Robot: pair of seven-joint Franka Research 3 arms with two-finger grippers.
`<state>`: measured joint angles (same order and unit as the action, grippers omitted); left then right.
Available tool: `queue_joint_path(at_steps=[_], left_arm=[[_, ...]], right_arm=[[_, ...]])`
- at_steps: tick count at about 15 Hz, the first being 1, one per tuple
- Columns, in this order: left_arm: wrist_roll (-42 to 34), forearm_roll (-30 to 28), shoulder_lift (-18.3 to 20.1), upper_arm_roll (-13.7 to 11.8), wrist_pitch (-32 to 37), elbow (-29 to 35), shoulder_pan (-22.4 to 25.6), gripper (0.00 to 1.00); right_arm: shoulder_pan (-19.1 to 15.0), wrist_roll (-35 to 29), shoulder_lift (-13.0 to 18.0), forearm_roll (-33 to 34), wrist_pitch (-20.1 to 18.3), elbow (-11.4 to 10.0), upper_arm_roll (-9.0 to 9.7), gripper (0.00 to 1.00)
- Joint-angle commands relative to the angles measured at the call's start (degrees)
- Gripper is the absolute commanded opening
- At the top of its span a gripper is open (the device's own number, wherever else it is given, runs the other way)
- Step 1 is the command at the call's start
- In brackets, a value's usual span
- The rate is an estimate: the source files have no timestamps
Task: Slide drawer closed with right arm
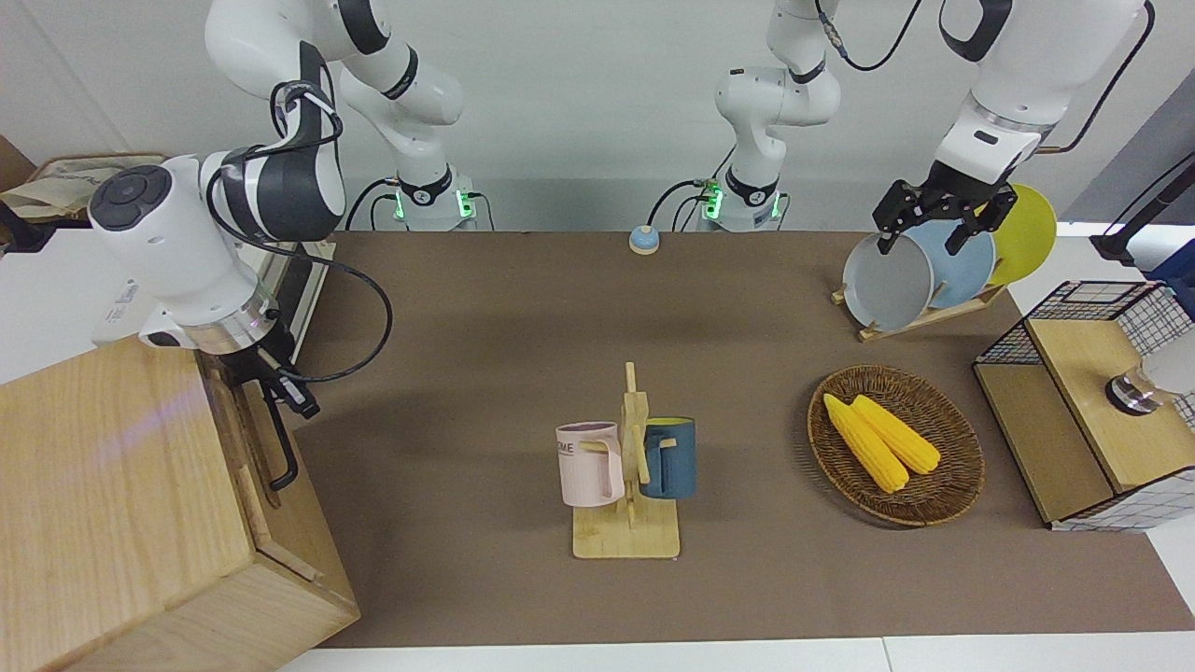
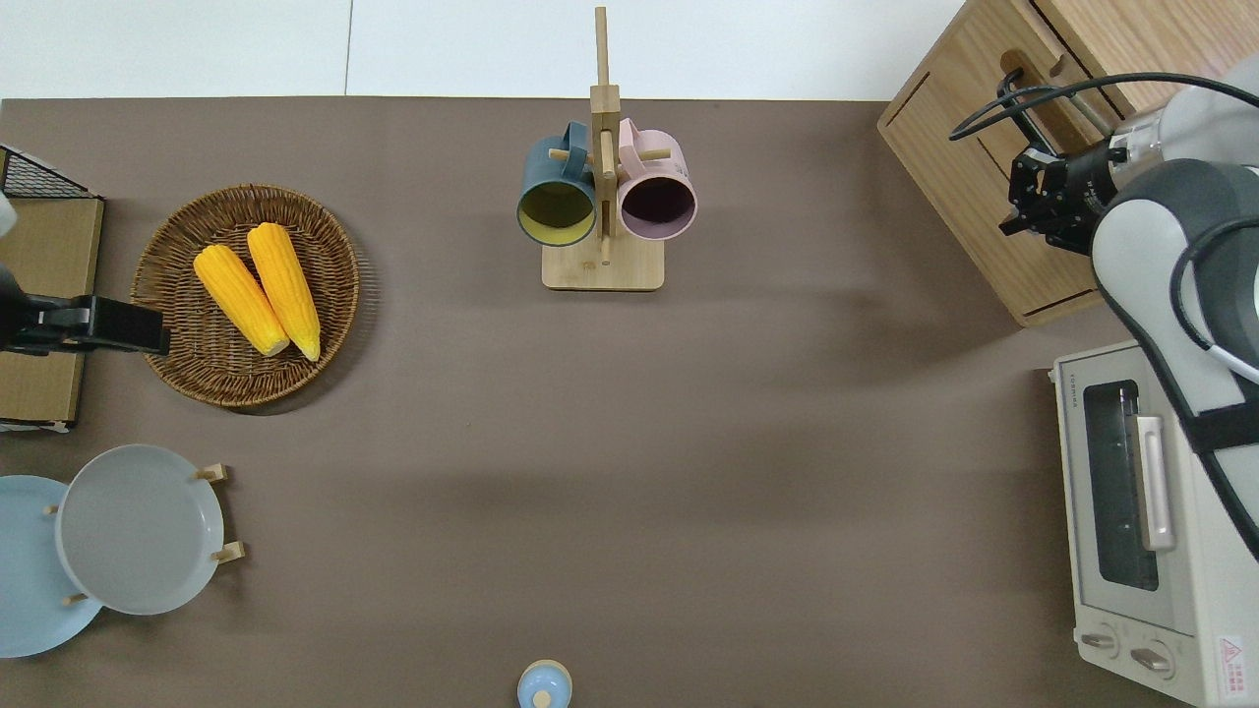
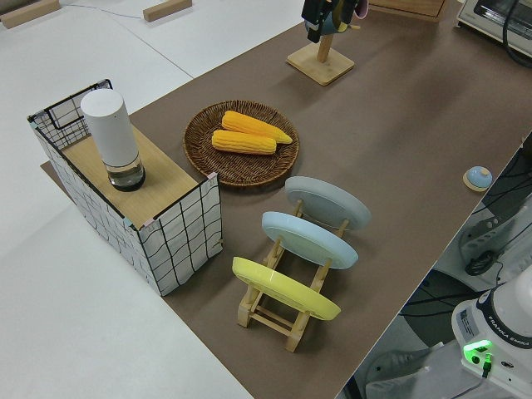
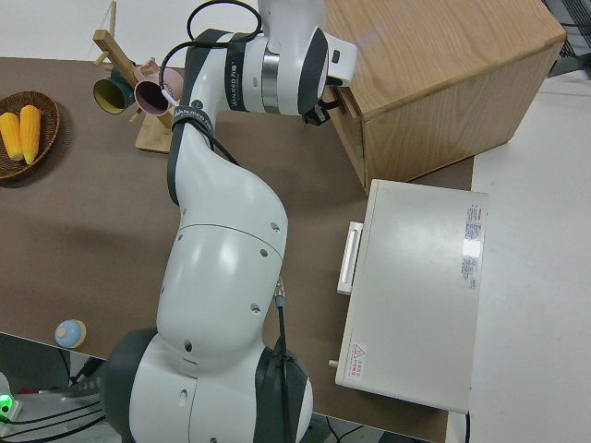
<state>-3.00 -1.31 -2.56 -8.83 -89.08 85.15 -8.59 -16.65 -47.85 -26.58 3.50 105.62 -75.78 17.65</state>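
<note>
Overhead view shows the bench (image 2: 610, 413) under a brown mat, with the big pale wooden cabinet (image 2: 974, 197) at the right arm's end, farther from the robots than the toaster oven (image 2: 1141, 511). The drawer (image 1: 245, 439) sits near the top of that cabinet, with its front nearly flush with the cabinet face and only a narrow gap showing; its black bar handle (image 1: 280, 446) runs along the front. The right arm (image 1: 177, 252) reaches over the cabinet's front, and the right claw (image 2: 1035, 192) is at the handle's end nearer the robots, touching or just beside it; I cannot tell how far its fingers are parted or whether they grip the bar. The left arm (image 1: 990, 103) is parked, and its claw (image 1: 938, 224) has its fingers spread. A wicker basket (image 2: 167, 324) holds two corn cobs (image 2: 258, 300). Near the bench middle, a wooden mug tree (image 2: 602, 177) carries a blue mug (image 2: 556, 192) and a pink mug (image 2: 654, 192).
</note>
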Motion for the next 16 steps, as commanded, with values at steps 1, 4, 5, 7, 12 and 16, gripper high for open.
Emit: queue_joint_path(at_steps=[1, 4, 5, 7, 12, 16], left_arm=[[-0.3, 0.8, -0.7, -0.9, 0.0, -1.1, -1.0, 1.00], [-0.3, 0.9, -0.7, -0.9, 0.0, -1.1, -1.0, 1.00], [-0.3, 0.8, -0.7, -0.9, 0.0, -1.1, -1.0, 1.00], [-0.3, 0.8, -0.7, -0.9, 0.0, -1.1, -1.0, 1.00], [-0.3, 0.9, -0.7, -0.9, 0.0, -1.1, -1.0, 1.00], [-0.3, 0.8, -0.7, -0.9, 0.0, -1.1, -1.0, 1.00]], right_arm=[[-2.8, 3.9, -0.2, 0.7, 0.5, 0.8, -0.51, 0.000], [-3.0, 6.4, -0.2, 0.7, 0.5, 0.8, -1.47, 0.000], [-3.0, 7.4, -0.2, 0.7, 0.5, 0.8, -1.91, 0.000], [-3.9, 9.1, -0.2, 0.6, 0.6, 0.8, -1.92, 0.000], [-3.9, 9.4, -0.3, 0.6, 0.7, 0.8, -1.92, 0.000], [-3.0, 8.6, -0.2, 0.6, 0.6, 0.8, -1.74, 0.000]])
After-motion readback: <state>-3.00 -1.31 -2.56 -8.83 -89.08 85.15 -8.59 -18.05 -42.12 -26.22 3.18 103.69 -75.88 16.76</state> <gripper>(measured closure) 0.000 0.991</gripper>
